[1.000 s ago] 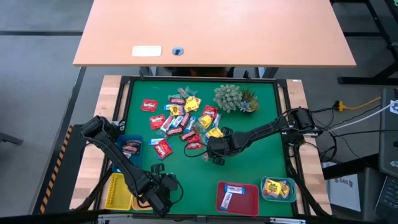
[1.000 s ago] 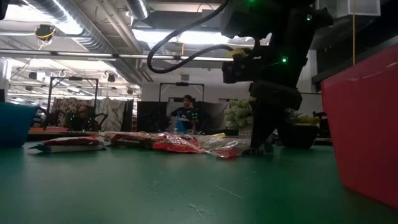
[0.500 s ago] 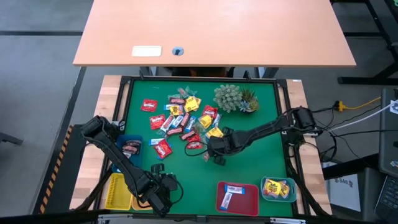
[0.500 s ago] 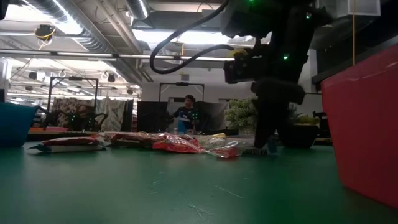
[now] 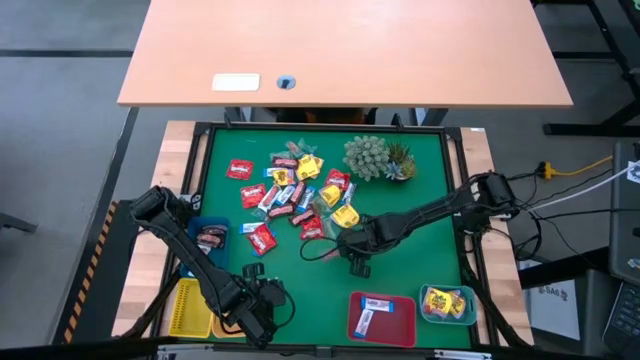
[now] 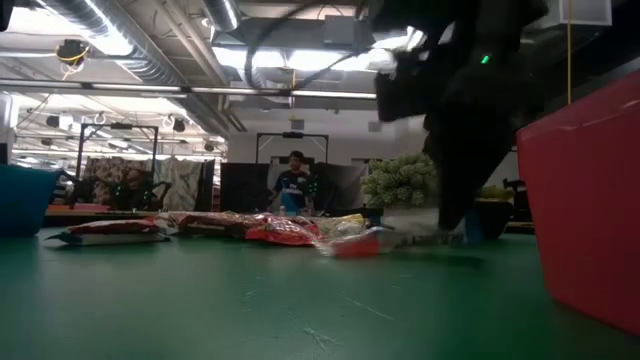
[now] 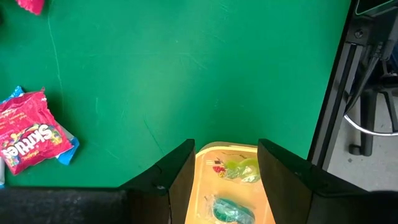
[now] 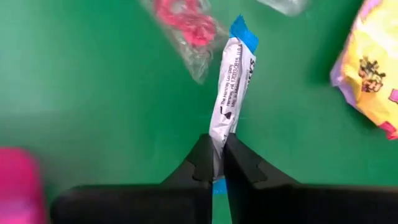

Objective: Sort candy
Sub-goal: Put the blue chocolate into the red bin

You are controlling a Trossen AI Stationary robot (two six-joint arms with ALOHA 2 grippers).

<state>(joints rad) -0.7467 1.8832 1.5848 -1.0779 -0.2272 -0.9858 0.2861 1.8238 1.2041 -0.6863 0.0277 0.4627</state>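
Note:
A heap of candy [image 5: 295, 190] in red, yellow and blue-and-white wrappers lies on the green mat left of the spiky plant [image 5: 375, 157]. Near the middle of the mat my right gripper [image 5: 358, 264] is shut on a blue-and-white stick candy [image 8: 231, 81]. A clear-wrapped red candy [image 8: 186, 25] lies just beyond it. At the near left corner my left gripper [image 7: 227, 165] stands open and holds nothing. It hangs over a yellow tray [image 7: 231, 190] with green sweets in it. My right gripper pinches the stick candy by one end [image 8: 217, 140] between its two fingers, coming from above and pointing steeply down. The candy reaches lengthwise away from the fingertips, low over the mat. Whether its blue far end [image 8: 244, 32] rests on the mat cannot be told.
A red tray [image 5: 383, 318] holding two blue-and-white candies and a teal tray [image 5: 447, 304] with yellow candy stand at the near right. A blue tray [image 5: 207, 237] with red candy and a yellow tray [image 5: 188, 306] stand at the left. Bare mat lies between them.
My right gripper, still shut on the stick candy, has risen a little and gone toward the table's near edge and slightly right, away from the heap. It has tipped somewhat on the way. The candy has come away from the pile with it.

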